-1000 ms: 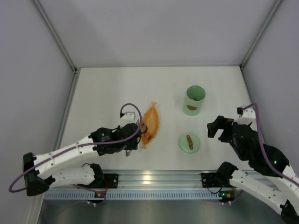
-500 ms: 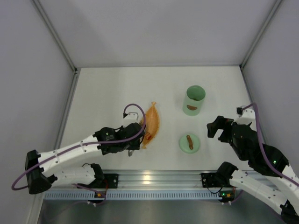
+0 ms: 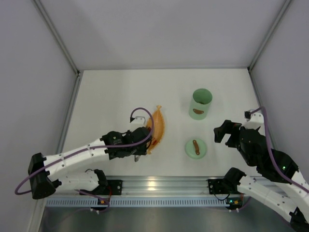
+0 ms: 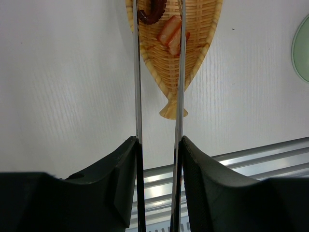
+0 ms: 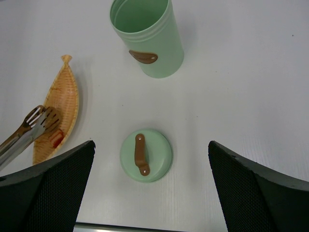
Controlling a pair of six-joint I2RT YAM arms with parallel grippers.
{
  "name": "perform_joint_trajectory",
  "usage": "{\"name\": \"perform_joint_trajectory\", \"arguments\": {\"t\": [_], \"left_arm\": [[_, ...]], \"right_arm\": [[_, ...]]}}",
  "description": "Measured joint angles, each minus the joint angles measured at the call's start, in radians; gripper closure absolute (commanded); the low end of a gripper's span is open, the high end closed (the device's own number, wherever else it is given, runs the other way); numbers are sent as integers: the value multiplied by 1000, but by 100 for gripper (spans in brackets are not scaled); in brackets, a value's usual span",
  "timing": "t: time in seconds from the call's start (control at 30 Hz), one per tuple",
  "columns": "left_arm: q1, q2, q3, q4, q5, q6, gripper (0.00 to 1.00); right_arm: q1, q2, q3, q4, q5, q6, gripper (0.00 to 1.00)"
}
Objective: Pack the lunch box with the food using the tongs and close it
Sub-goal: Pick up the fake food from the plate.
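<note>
My left gripper (image 4: 159, 142) is shut on the silver tongs (image 4: 137, 72), whose two arms run side by side from its fingers out over the orange leaf-shaped tray (image 4: 198, 58). The food lies in that tray: a dark brown piece (image 4: 152, 12) and a reddish piece (image 4: 170, 30) show between the tong arms. In the right wrist view the tongs' forked tips (image 5: 42, 117) are over the tray, near a red piece (image 5: 56, 138). The mint-green lunch box (image 3: 200, 104) stands upright and open at the right. My right gripper (image 3: 227, 133) hangs open above the table, holding nothing.
The flat green lid (image 3: 196, 147) with its brown handle (image 5: 140, 154) lies on the table in front of the lunch box, below my right gripper. The metal rail (image 3: 159, 183) runs along the near edge. Grey walls close in the table's sides and back.
My left arm has moved a little to the right and towards the tray, taking the tongs with it. The right arm, lunch box and lid have not moved.
</note>
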Motion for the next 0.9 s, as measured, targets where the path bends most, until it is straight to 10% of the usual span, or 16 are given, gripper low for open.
{"name": "perform_joint_trajectory", "arguments": {"t": [0.9], "left_arm": [[0,54,-4,53,22,27,78]], "right_arm": [[0,-13,0,-2,1,0,1]]}}
